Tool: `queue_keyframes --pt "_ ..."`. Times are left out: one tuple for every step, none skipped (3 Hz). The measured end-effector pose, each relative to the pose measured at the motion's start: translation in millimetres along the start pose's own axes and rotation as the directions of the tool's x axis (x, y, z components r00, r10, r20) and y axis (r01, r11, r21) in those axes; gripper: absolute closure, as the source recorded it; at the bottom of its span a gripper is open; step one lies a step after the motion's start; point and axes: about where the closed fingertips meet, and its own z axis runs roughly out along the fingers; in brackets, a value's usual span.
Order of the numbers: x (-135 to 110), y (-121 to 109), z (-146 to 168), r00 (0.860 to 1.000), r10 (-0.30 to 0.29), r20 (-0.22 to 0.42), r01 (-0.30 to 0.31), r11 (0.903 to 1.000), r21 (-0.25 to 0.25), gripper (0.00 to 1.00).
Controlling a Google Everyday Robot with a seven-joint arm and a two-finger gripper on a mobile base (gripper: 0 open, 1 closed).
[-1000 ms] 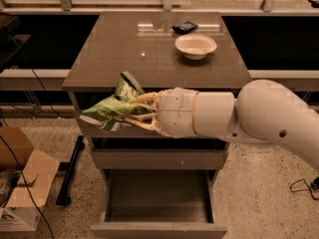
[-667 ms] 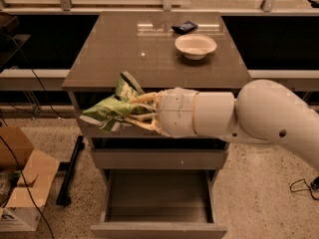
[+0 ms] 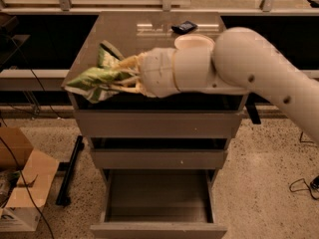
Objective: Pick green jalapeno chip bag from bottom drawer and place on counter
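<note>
1 second on, the gripper (image 3: 125, 78) has risen, jaws clamped on the chip bag (image 3: 94, 81), which now hangs over the counter's (image 3: 124, 34) front-left edge. The bottom drawer (image 3: 157, 200) gapes open below.

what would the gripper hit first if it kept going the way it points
The gripper, jaws shut on the green jalapeno chip bag, points image-left past the counter edge. The way looks free beyond the bag; the grey ledge farther left may lie in line, depth unclear.

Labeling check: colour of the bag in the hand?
Bag: light green with white patches, in the hand over the front-left edge of the counter; camera view.
</note>
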Motion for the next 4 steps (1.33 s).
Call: queue_keyframes --pt "13.8 -37.3 32.9 1.0 -0.028 0.014 0.028 0.9994 -0.021 1.0" --pt "41.5 -75.2 74.8 1.0 -0.014 0.017 0.014 0.9997 -0.019 1.0" --pt "64.3 -99.7 95.6 1.0 0.003 0.007 -0.003 1.0 -0.006 1.0" --pt "103.3 -126.6 116.3 0.999 0.034 -0.016 -0.034 0.9994 0.005 0.97"
